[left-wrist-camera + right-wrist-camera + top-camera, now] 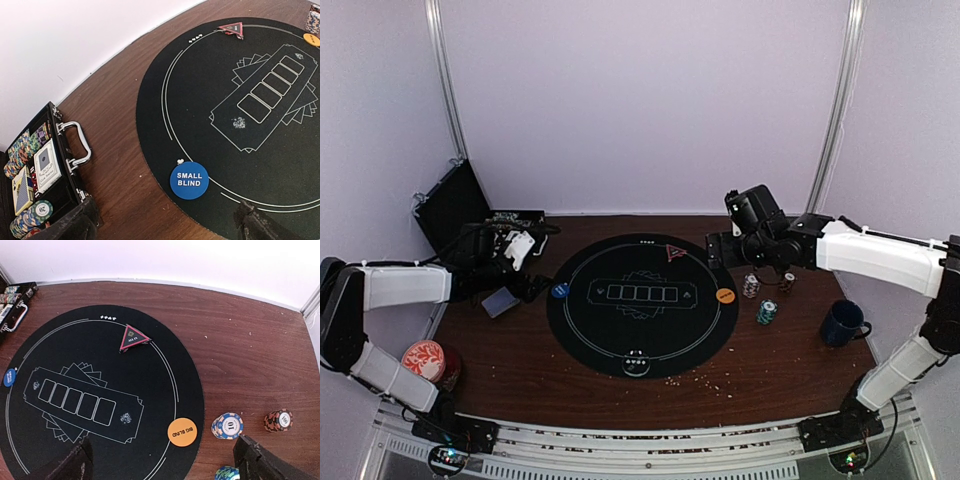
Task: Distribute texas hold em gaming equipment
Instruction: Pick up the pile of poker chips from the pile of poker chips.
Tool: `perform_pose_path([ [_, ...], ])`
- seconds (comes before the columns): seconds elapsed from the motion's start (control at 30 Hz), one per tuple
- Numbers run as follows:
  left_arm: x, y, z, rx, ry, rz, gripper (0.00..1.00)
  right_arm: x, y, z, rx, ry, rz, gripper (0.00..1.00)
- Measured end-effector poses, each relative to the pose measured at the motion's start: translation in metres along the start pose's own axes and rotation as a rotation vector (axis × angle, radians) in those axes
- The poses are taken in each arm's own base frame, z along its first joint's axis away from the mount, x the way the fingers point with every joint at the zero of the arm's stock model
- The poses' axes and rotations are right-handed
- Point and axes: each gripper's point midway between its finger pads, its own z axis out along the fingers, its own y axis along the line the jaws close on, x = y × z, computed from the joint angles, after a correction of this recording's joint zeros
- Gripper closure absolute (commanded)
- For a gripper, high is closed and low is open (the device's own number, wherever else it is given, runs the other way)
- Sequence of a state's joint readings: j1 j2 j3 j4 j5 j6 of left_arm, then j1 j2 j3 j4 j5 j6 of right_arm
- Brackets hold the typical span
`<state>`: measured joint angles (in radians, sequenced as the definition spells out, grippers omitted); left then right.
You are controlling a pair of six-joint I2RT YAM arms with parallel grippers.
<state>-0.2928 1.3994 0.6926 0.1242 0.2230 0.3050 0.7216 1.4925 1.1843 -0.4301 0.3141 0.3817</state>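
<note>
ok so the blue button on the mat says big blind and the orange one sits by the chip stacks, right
Not quite. The blue button on the mat says SMALL BLIND, as the left wrist view shows. The orange button does sit by the chip stacks.

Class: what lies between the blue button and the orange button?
Between blue button and orange button: only black mat with its printed five card boxes, nothing loose; top view shows it.
</note>
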Motion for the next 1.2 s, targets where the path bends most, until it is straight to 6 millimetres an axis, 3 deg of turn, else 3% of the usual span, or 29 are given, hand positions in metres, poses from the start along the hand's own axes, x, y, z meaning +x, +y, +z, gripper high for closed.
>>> perform_pose_path([
  [0.17, 0.010, 0.009, 0.004, -0.008, 0.040, -0.006, 0.02, -0.008, 0.006, -0.020, -0.069, -0.079, 0.067, 0.00],
  [0.33, 0.019, 0.034, -0.004, -0.020, 0.069, -0.021, 0.02, -0.005, 0.015, -0.043, -0.150, -0.143, 0.093, 0.00],
  [0.47, 0.017, 0.054, -0.015, 0.005, 0.065, -0.021, 0.02, -0.005, 0.033, -0.063, -0.215, -0.186, 0.084, 0.00],
  [0.6, 0.015, 0.049, -0.017, 0.059, 0.052, -0.010, 0.02, -0.007, 0.041, -0.076, -0.229, -0.223, 0.080, 0.00],
  [0.77, 0.019, 0.037, -0.017, 0.120, 0.057, -0.024, 0.02, -0.007, 0.027, -0.067, -0.115, -0.244, 0.080, 0.00],
  [1.0, 0.014, 0.029, -0.024, 0.133, 0.010, -0.033, 0.02, 0.023, 0.004, -0.036, 0.067, -0.150, 0.023, 0.00],
  [1.2, 0.008, 0.026, -0.027, 0.132, -0.044, -0.039, 0.02, 0.036, -0.041, -0.016, 0.181, -0.112, 0.063, 0.00],
])
